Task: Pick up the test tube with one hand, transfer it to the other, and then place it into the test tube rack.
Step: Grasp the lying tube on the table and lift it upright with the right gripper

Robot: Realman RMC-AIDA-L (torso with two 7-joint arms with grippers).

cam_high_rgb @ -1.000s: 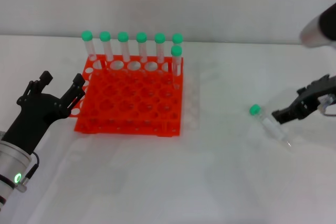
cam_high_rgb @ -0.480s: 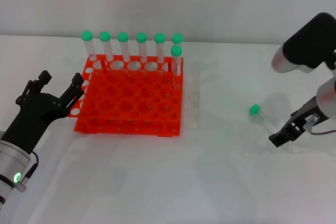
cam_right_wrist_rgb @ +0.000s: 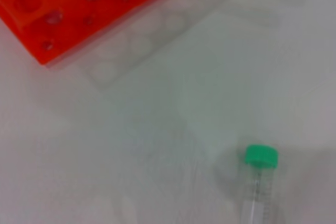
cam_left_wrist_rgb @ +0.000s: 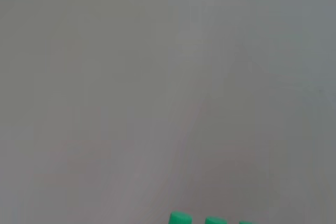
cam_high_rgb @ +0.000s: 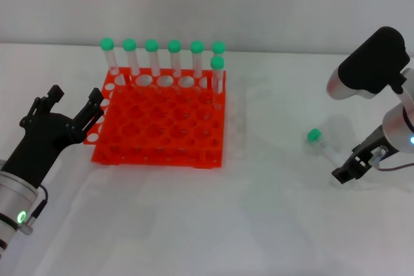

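A: Where does your task stand?

B: Nothing placed. The clear green-capped plastic test tube (cam_high_rgb: 321, 145) lies on the white tabletop (cam_high_rgb: 259, 224), well apart from the orange-red gridded rack (cam_high_rgb: 158, 124).

A: Fingers?

B: Right gripper (cam_high_rgb: 345, 171) sits at its tip, grip unreadable; left gripper (cam_high_rgb: 71, 111) released, beside the rack.

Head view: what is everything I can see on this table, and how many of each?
test tube rack: one, orange-red, left half of the white table.
capped tubes: seven, clear with green caps, upright in the rack; six along its far row, one in front at the right end.
test tube: one, clear, green cap, lying on the table right of the rack.
left gripper: black, fingers spread, beside the rack's left edge.
right gripper: black, at the lying tube's pointed end.
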